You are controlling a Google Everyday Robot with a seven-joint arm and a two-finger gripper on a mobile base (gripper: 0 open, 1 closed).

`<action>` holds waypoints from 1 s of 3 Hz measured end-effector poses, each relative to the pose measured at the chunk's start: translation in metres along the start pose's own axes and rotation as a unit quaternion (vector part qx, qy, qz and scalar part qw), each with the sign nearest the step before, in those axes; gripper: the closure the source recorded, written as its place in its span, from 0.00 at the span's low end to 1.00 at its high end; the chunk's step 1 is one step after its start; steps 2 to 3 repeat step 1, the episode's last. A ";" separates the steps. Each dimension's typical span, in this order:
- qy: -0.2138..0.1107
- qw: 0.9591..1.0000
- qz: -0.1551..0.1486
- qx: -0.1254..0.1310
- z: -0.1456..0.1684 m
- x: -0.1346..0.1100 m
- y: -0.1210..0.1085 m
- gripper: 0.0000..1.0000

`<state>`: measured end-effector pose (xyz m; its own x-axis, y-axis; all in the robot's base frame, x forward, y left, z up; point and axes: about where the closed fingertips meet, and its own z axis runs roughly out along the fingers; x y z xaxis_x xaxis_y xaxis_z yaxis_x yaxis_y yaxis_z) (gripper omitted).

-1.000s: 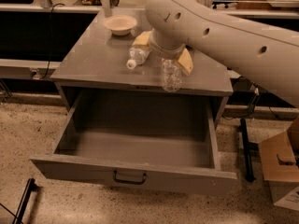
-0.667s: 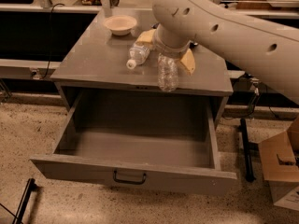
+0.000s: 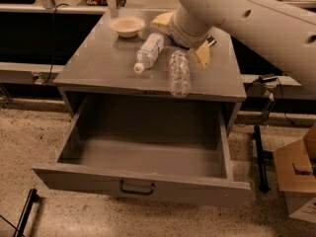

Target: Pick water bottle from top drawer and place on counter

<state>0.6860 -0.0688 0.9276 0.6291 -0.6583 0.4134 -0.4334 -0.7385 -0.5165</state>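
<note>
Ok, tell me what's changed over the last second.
The tool drew back and upward, toward the rear of the counter, uncovering more of the water bottle, which kept its place at the counter's front edge. The water bottle is not being held. The top drawer stayed open; the white-capped bottle and bowl did not move.

Gripper (image 3: 183, 43) above water bottle (image 3: 179, 74), counter (image 3: 98, 63) front edge.

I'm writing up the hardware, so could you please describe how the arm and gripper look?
The arm is a thick, smooth, cream-white tube with small dark round holes. The gripper, above the right side of the counter, shows pale yellow wedge-shaped parts.
</note>
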 end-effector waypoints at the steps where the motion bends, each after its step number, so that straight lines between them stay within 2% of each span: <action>1: 0.001 1.000 0.004 0.002 -0.001 0.001 -0.001 0.00; 3: 0.001 1.000 0.004 0.002 -0.001 0.001 -0.001 0.00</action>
